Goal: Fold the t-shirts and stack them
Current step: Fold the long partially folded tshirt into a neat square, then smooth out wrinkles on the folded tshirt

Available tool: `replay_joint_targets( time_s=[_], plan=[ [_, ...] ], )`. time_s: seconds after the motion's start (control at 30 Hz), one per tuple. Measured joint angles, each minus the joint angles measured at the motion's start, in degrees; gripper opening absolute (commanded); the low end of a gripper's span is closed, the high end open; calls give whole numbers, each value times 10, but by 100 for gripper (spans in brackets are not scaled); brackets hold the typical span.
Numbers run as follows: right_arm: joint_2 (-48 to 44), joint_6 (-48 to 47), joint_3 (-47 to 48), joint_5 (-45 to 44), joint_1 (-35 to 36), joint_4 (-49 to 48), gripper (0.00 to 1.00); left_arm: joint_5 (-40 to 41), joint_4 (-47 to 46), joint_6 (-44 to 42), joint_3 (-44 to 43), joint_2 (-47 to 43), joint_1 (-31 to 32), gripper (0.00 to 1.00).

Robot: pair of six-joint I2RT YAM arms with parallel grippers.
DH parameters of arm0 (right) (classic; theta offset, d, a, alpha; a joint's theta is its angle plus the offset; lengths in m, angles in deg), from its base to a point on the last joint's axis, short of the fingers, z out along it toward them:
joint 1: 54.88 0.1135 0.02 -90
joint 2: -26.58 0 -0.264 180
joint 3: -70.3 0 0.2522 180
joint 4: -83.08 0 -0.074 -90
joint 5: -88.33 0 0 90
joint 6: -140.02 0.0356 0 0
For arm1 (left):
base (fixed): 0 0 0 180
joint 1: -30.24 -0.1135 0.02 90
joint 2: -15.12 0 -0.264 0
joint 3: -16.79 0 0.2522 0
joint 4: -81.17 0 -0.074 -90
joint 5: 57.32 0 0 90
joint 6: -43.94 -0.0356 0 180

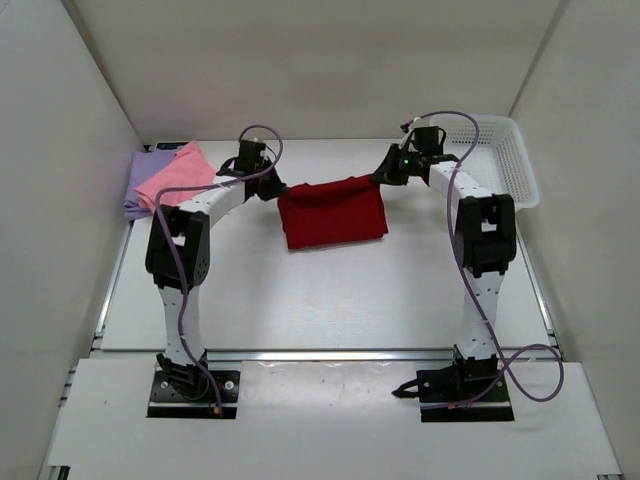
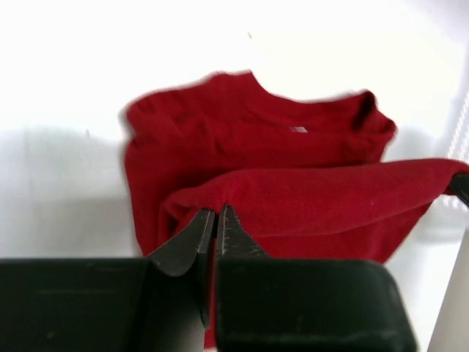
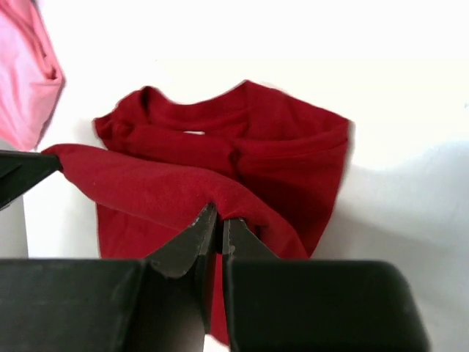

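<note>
While both arms hold one edge of the dark red t-shirt (image 1: pixel 332 215) raised and taut between them, near the middle of the table's (image 1: pixel 330 300) far edge, the step in hand looks to be the folding of this shirt. The left gripper (image 2: pixel 218 216) has its jaws pressed together on the cloth at one end of that edge, and the right gripper (image 3: pixel 218 216) pinches the other end likewise. The rest of the shirt lies flat beneath.

The next move probably calls for both arms to let go of the edge.

There are three t-shirts. The red one is held, and the pink t-shirt (image 1: pixel 178 175) lies askew on the lavender t-shirt (image 1: pixel 143 180) in the far left corner. One white basket (image 1: pixel 510 165) sits at the far right corner.
</note>
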Motion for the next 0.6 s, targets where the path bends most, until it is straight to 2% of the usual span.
replay_joint_targets(
  time_s=[0.07,0.17,0.2,0.23,0.3,0.33,0.4,0.47,0.6],
  plan=[
    [45,0,43,8,-3,3,0,-2,-9,9,-17,33,-8,4],
    [98,3,100,23,-4,18,7,-1,-19,23,-15,52,-20,6],
    [112,3,122,27,-4,27,15,0,-26,27,-8,51,-24,16],
    [123,2,143,28,-4,36,20,2,-36,30,2,46,-27,31],
    [132,-2,184,27,-3,59,33,4,-58,39,24,32,-36,50],
    [132,-4,199,27,-3,65,36,4,-66,43,33,25,-42,55],
    [126,-11,218,26,-2,67,38,-2,-78,50,42,14,-59,55],
    [111,-23,215,18,2,73,32,-4,-92,56,53,-1,-72,47],
    [71,-35,162,7,16,68,10,6,-115,50,99,-56,-67,47]
  ],
)
